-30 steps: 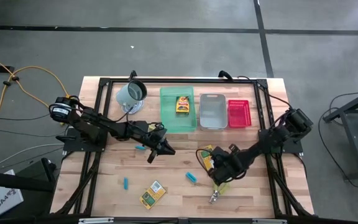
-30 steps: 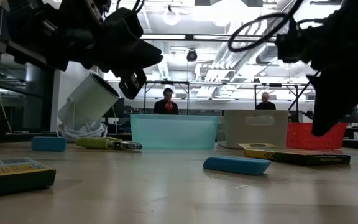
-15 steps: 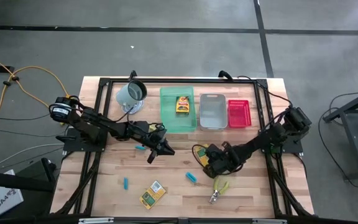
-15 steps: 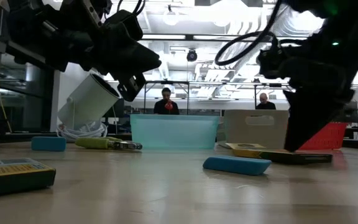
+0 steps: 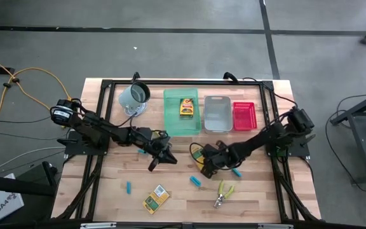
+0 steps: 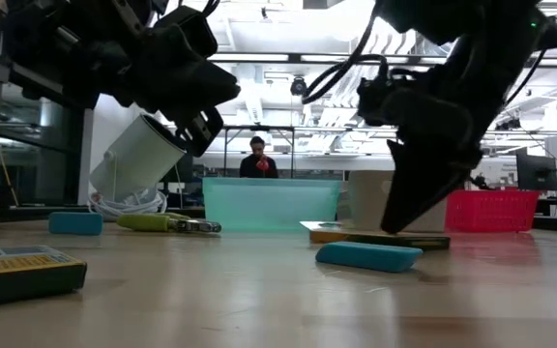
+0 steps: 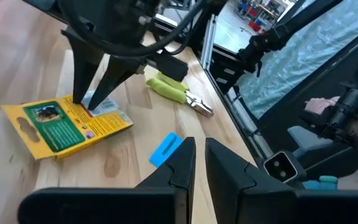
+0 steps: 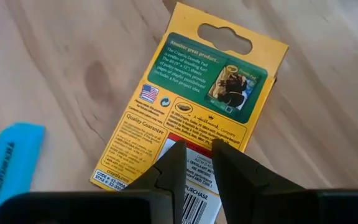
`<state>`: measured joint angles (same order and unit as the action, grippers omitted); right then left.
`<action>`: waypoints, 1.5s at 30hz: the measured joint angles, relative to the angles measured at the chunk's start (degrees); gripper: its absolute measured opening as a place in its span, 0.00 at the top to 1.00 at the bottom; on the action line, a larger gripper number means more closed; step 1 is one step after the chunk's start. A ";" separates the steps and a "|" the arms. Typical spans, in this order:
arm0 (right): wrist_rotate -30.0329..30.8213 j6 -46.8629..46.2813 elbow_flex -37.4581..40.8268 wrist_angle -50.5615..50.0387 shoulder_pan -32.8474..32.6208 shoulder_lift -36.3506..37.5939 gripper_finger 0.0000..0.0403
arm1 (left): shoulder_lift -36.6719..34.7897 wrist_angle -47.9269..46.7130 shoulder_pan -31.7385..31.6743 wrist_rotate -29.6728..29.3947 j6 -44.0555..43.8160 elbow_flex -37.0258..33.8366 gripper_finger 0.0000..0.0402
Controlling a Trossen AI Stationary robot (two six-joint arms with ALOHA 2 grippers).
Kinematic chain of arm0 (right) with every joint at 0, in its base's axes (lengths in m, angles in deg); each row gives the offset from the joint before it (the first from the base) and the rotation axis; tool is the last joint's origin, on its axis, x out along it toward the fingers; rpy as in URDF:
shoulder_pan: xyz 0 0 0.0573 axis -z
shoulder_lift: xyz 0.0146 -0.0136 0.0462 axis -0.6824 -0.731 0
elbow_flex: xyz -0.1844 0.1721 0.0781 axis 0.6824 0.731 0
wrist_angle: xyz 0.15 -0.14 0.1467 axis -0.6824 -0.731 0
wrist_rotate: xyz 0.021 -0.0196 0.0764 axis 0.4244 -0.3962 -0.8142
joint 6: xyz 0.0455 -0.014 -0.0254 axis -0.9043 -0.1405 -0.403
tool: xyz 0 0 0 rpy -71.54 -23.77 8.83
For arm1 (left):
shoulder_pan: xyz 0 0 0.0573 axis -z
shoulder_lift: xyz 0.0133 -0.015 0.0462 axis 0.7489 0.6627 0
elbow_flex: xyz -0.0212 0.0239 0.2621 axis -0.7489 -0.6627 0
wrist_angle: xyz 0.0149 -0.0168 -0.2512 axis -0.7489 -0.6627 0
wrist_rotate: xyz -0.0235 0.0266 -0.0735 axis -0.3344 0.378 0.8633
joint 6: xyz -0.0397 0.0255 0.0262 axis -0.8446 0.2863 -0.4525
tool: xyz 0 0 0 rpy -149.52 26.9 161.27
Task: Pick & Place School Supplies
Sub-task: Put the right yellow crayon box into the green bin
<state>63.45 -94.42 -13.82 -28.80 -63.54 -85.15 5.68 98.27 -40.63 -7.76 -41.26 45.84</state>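
Note:
My right gripper (image 5: 204, 160) stands part open on a yellow printed box (image 5: 197, 152) at the table's middle; the right wrist view shows that box (image 8: 197, 106) face-up beside a cyan piece (image 8: 8, 168). My left gripper (image 5: 159, 156) hovers shut above the wood, left of that box, touching nothing. A second box (image 5: 156, 198) lies flat near the near edge, and a third (image 5: 186, 106) lies in the green tray. One yellow-green plier tool (image 5: 223, 191) lies near the right arm. Cyan pieces (image 5: 196, 181), (image 5: 128, 187), (image 5: 237, 172) lie scattered. My right gripper presses its part-open fingertips (image 8: 176, 152) down on the box's printed face at the barcode end (image 8: 194, 168). The fingers come from above, slanting in from the table's right side (image 6: 395, 222). The box lies flat on the table under them.
A grey-green mug (image 5: 134, 95) lies tipped on its side near the far left corner. The green tray (image 5: 170, 117), grey tray (image 5: 217, 113) and red tray (image 5: 243, 116) stand in a row along the far edge. Bare wood lies at the near right.
My right gripper has moved from over the plier tool toward the table's left and slightly far, dropping onto the yellow box. The box has slid along the table toward the left with it. The plier tool and a cyan piece now show uncovered.

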 joint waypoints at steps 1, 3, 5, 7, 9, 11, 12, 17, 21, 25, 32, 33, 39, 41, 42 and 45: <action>-0.38 0.68 -0.02 1.69 0.20 -0.88 0.82 | 0.00 -0.39 0.09 0.01 -0.01 0.00 0.91; -1.02 1.82 -0.17 4.85 0.48 -2.00 0.82 | 0.01 -1.22 0.32 -0.04 -0.04 0.00 0.91; -1.47 2.60 -0.15 6.95 0.48 -3.12 0.82 | 0.02 -1.84 0.32 -0.06 -0.07 0.00 0.91; -1.59 3.99 -0.13 8.88 0.48 -3.60 0.82 | 0.02 -2.89 0.32 -0.07 -0.61 0.00 0.91; -1.94 5.23 -0.11 10.25 0.50 -3.66 0.82 | 0.02 -3.05 0.32 -0.09 -1.12 0.00 0.91; -2.26 5.73 -0.09 10.46 0.80 -3.68 0.82 | 0.02 -3.83 0.32 -0.09 -1.17 0.00 0.91; -2.42 6.02 -0.06 10.43 0.82 -3.68 0.82 | 0.02 -4.23 0.32 -0.10 -1.22 0.00 0.91; -2.49 6.85 0.00 10.48 1.20 -3.75 0.82 | 0.02 -7.35 0.28 -0.35 -1.60 0.00 0.91; -2.88 8.27 0.09 11.05 1.65 -3.78 0.82 | 0.02 -9.04 -0.83 -0.20 -2.21 -0.02 0.91; -2.98 9.07 0.00 12.07 2.10 -3.88 0.82 | 0.70 -9.27 -2.79 -0.06 -4.58 0.00 0.91; -2.84 9.82 0.07 12.82 2.14 -3.88 0.82 | 4.32 -9.17 -5.37 -0.28 -11.91 0.02 0.91; -2.85 9.82 0.07 12.81 2.14 -3.88 0.82 | 4.69 -9.19 -5.58 -0.28 -13.08 0.02 0.91; -2.81 10.83 0.09 12.88 2.14 -3.88 0.83 | 4.57 -9.41 -3.73 0.18 -14.18 1.16 0.91; -2.83 11.19 0.10 12.92 2.14 -3.88 0.85 | 4.45 -12.51 -3.00 -1.11 -14.19 3.16 0.91; -2.89 11.33 0.11 12.99 2.14 -3.88 0.85 | 4.42 -16.71 -2.88 -2.39 -14.17 4.52 0.91; -3.23 11.50 0.11 13.03 2.19 -3.88 0.88 | 4.55 -33.01 -2.92 -6.35 -13.10 9.79 0.91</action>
<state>60.22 -82.92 -13.71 -15.76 -61.36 -89.03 10.23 65.25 -43.55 -14.11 -54.37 55.64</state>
